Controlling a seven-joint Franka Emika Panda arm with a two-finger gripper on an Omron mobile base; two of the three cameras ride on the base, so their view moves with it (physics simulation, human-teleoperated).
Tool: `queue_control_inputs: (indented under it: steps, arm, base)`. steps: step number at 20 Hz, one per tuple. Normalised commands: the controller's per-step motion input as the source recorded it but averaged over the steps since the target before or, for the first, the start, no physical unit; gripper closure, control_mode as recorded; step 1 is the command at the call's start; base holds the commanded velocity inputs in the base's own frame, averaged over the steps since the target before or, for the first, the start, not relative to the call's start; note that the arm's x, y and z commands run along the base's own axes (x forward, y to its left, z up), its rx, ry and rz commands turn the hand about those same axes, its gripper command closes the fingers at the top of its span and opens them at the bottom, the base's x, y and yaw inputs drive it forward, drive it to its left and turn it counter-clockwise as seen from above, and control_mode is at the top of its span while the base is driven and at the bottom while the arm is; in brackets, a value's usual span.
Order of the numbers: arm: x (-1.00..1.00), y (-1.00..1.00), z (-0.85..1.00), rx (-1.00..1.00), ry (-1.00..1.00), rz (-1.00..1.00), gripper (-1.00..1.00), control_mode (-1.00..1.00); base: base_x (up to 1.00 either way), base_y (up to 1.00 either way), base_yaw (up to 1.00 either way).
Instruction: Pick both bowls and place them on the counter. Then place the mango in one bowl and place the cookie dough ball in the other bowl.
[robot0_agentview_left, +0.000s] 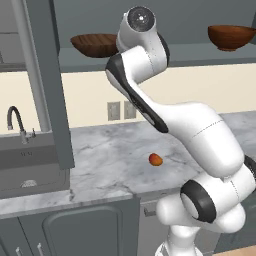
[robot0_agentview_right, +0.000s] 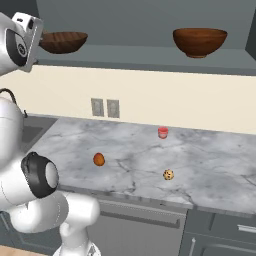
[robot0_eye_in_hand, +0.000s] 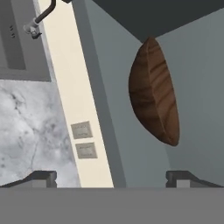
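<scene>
The wide dark brown bowl (robot0_agentview_left: 92, 44) (robot0_agentview_right: 62, 41) rests on the upper shelf at the left. In the hand view this bowl (robot0_eye_in_hand: 153, 92) appears rolled on its side, a short way ahead of my gripper (robot0_eye_in_hand: 111, 178) and toward its right finger. The gripper is open and holds nothing. The deeper reddish-brown bowl (robot0_agentview_left: 231, 36) (robot0_agentview_right: 200, 41) stands further right on the same shelf. The orange-red mango (robot0_agentview_left: 155, 159) (robot0_agentview_right: 99, 159) lies on the marble counter (robot0_agentview_left: 100, 165) (robot0_agentview_right: 215, 160). The speckled cookie dough ball (robot0_agentview_right: 168, 174) lies to its right, near the front edge.
A small red cylinder (robot0_agentview_right: 163, 132) stands toward the back of the counter. A sink (robot0_agentview_left: 30, 172) with a dark faucet (robot0_agentview_left: 17, 122) is at the left. Two wall outlets (robot0_agentview_right: 105, 107) sit under the grey shelf (robot0_agentview_right: 150, 59). A grey cabinet side (robot0_agentview_left: 52, 85) hangs left of the arm.
</scene>
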Motion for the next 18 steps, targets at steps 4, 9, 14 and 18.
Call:
queue_control_inputs:
  steps: [4, 9, 14, 18]
  arm:
    - [0.48, 0.14, -0.05, -0.02, 0.04, -0.02, -1.0, -1.0]
    - [0.48, 0.11, 0.0, 0.0, 0.01, -0.01, -1.0, -1.0]
    - [0.45, 0.11, 0.02, 0.0, 0.01, 0.0, -1.0, -1.0]
    - [0.46, 0.06, 0.0, 0.0, 0.01, 0.0, -1.0, -1.0]
  base:
    - [0.0, 0.0, 0.0]
    - [0.0, 0.0, 0.0]
    - [0.0, 0.0, 0.0]
    - [0.0, 0.0, 0.0]
